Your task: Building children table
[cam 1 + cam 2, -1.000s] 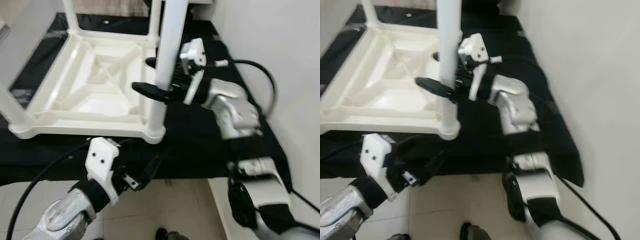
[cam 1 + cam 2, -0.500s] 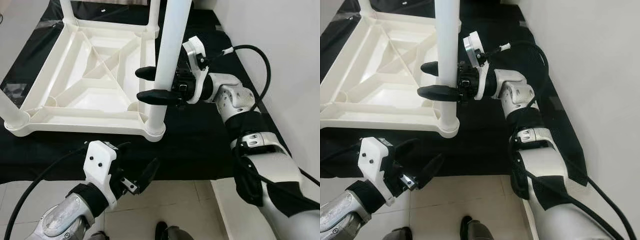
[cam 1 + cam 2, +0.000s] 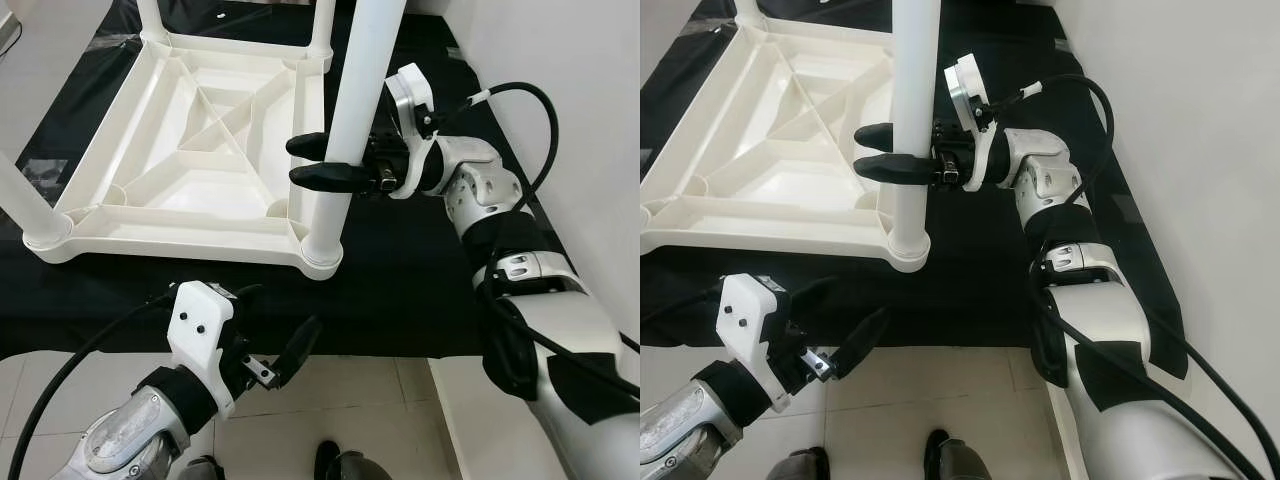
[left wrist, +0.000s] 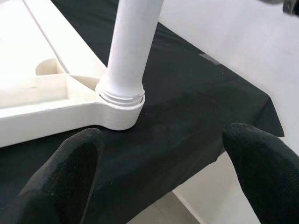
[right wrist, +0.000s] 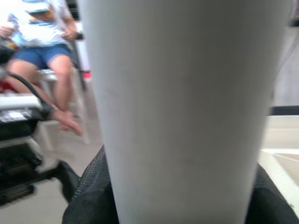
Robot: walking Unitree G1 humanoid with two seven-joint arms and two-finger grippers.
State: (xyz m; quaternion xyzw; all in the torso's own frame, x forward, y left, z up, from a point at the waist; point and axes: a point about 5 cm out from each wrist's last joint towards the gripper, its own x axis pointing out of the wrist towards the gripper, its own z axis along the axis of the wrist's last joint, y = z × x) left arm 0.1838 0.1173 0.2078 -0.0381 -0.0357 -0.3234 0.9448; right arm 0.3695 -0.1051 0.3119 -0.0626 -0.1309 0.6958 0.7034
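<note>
The white plastic children's table [image 3: 190, 150] is lying upside down on a tabletop covered with a black cloth [image 3: 410, 270], its ribbed underside facing up. White legs are standing in the corner sockets, and the nearest one, the near-right leg [image 3: 350, 120], is rising straight up from the corner socket [image 3: 322, 255] close to the cloth's front edge.

The right hand [image 3: 315, 160] is reaching in from the right side, its two black fingers [image 3: 328, 176] lying level and passing on either side of that leg about halfway up its visible length. In the right wrist view the leg [image 5: 182, 107] is sitting tight between the two dark pads, so the hand is closing on it and gripping it. Behind the leg in that view a person [image 5: 42, 37] in blue shorts is sitting on a chair.

The left hand [image 3: 275, 335] is hovering low in front of the tabletop's edge, near the corner socket, with its fingers [image 4: 60, 172] spread wide apart and holding nothing. Its wrist view is looking down at the socket [image 4: 119, 109] and the foot of the leg.
</note>
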